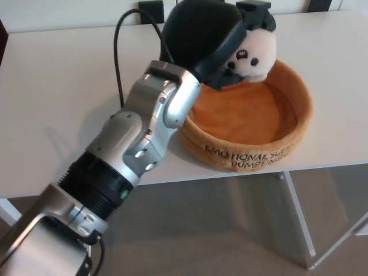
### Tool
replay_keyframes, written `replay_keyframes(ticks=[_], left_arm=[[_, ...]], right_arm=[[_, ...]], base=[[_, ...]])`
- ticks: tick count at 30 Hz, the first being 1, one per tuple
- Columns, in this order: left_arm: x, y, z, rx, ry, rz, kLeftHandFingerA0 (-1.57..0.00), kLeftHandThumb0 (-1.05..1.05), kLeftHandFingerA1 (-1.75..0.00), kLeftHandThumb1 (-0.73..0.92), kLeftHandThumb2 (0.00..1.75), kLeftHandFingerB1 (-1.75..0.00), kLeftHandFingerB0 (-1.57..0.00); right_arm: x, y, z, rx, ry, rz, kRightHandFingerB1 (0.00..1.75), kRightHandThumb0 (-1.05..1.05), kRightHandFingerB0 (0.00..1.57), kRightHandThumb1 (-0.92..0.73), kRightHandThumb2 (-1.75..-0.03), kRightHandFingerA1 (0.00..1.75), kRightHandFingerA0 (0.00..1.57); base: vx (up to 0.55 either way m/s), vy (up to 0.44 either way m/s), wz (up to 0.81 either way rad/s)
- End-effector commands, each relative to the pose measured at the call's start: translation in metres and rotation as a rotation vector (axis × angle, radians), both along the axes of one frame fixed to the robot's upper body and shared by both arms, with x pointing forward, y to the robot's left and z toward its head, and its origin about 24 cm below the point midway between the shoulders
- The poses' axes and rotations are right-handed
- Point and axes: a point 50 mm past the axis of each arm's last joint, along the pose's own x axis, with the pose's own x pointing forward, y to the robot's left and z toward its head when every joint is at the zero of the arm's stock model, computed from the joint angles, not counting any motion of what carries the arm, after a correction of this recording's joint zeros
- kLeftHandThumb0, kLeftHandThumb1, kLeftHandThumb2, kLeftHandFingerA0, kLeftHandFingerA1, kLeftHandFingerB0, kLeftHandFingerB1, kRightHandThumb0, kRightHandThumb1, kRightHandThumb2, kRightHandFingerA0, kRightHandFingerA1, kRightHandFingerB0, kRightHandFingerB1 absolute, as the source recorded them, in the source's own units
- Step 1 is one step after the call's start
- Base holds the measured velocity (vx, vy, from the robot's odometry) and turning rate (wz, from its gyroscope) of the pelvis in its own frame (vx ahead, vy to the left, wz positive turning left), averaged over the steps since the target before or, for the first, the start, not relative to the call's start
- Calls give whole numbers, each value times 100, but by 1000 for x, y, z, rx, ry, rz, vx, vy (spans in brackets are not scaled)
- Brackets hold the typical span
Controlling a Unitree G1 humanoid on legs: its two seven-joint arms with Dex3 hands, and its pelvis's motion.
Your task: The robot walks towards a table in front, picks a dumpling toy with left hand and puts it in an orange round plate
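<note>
Gripping the dumpling toy (257, 53), left robot hand (215, 34) hovers over orange plate (253, 154) on table (63, 86)

Cream dumpling toy (256, 50), black face marks; orange plate (299, 123), dark lettering, partly illegible.

This looks to me like an office or lab room rather than a home: I am reaching over a plain white table (63, 86) with a thin top and white metal legs, standing on a smooth grey-brown floor (218, 230). Along the table's far edge I see a pale wall with a dark fitting (150, 10) near my cable. Only a soft orange round plate (299, 123) sits near the table's front edge, with lettering stitched on its side.
</note>
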Motion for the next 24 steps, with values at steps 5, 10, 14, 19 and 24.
replay_keyframes(ticks=[5, 10, 14, 19, 24], left_arm=[[4, 3, -22, 254, 317, 49, -48, -36, -44, 61, 60, -33, -36], [15, 11, -23, 399, 651, 122, 0, -65, -1, 41, 76, -1, 0], [26, 23, -16, 364, 722, 158, 0, -66, -1, 40, 81, -3, 0], [37, 34, -1, 368, 769, 208, 0, -95, 0, 40, 66, 0, 0], [40, 37, 11, 439, 745, 224, 0, -104, 0, 46, 71, 0, 0]], right_arm=[[2, -1, 1, 0, -1, 0, 36, -28, 44, -69, -60, 43, 64], [5, -1, 1, -6, -15, 18, 37, -30, 48, -66, -60, 44, 65], [8, -1, 1, -1, -16, 28, 37, -29, 48, -66, -59, 44, 64], [13, -2, 2, 9, -17, 31, 36, -30, 46, -65, -59, 43, 63], [16, -1, 1, 9, -15, 12, 36, -29, 47, -62, -59, 44, 65]], base=[[0, 0, 0], [0, 0, 0], [0, 0, 0], [0, 0, 0], [0, 0, 0]])
